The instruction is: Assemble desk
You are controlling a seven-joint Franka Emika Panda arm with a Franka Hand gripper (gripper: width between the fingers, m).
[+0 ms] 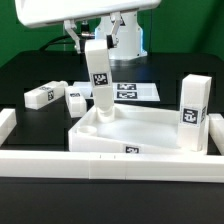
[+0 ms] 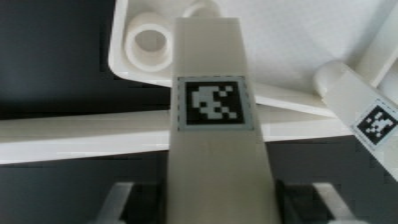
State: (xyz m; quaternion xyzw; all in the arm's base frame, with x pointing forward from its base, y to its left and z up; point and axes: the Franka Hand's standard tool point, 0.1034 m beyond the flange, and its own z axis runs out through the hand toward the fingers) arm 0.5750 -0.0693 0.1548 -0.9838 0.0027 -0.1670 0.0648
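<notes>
Pincer [image 1: 95, 45] is gripping a white leg [image 1: 100, 82], jaws partway closed on it. I'm seeing its lower end near a corner socket [image 2: 151, 42] of the tabletop [image 1: 150, 128].

Premises present as a robotics laboratory test bench, not a home or a shop. Evidence: a matte black table [image 1: 30, 70] fenced by long white border bars [image 1: 100, 165], a marker board [image 1: 132, 90] of printed black-and-white square tags lying flat on it, and a white robot arm [image 1: 120, 30] standing over it. Loose white plastic parts, among them a leg [image 1: 99, 75] and a tabletop [image 1: 150, 128], carry the same kind of tags.
</notes>
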